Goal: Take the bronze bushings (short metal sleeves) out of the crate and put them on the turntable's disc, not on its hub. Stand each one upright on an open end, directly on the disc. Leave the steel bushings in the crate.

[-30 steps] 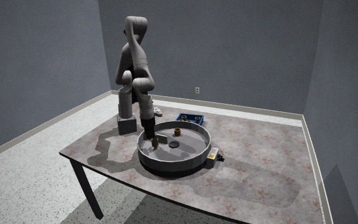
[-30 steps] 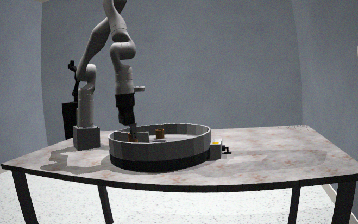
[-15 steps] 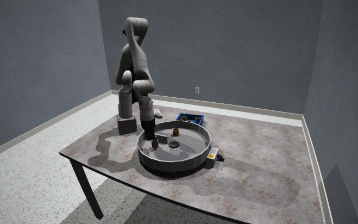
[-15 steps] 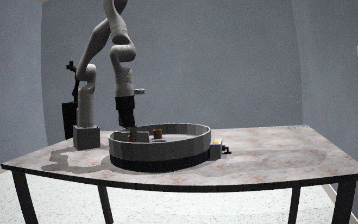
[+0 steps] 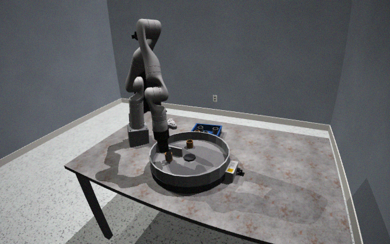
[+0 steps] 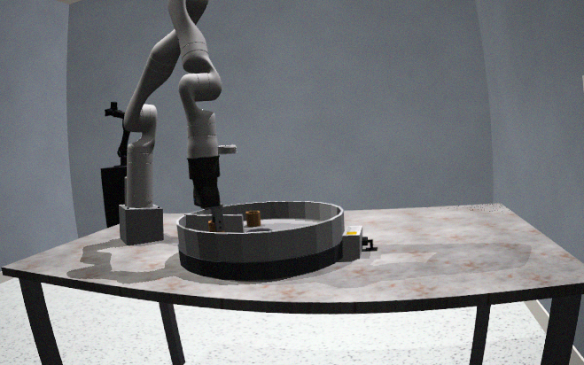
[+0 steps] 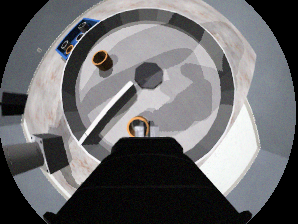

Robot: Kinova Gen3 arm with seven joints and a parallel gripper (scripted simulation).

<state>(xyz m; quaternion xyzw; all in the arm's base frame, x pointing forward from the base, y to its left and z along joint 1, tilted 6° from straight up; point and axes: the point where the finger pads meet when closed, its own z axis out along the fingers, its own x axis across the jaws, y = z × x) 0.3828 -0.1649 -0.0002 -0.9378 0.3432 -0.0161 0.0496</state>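
1. While the fingers (image 5: 168,152) pinch a bronze bushing (image 5: 168,156) low over the turntable's disc (image 5: 203,157), a second bronze bushing (image 5: 189,143) stands upright there.
2. The blue crate (image 5: 207,125) sits on the worktop (image 5: 281,169) behind the turntable.

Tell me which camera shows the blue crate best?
The top view: the blue crate sits behind the turntable, bushings visible inside. The wrist view catches only part of the crate. In the exterior view the turntable's wall hides it.

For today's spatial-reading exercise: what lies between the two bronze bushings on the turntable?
In the wrist view, a grey radial bar crosses between the free bronze bushing and the gripped one.
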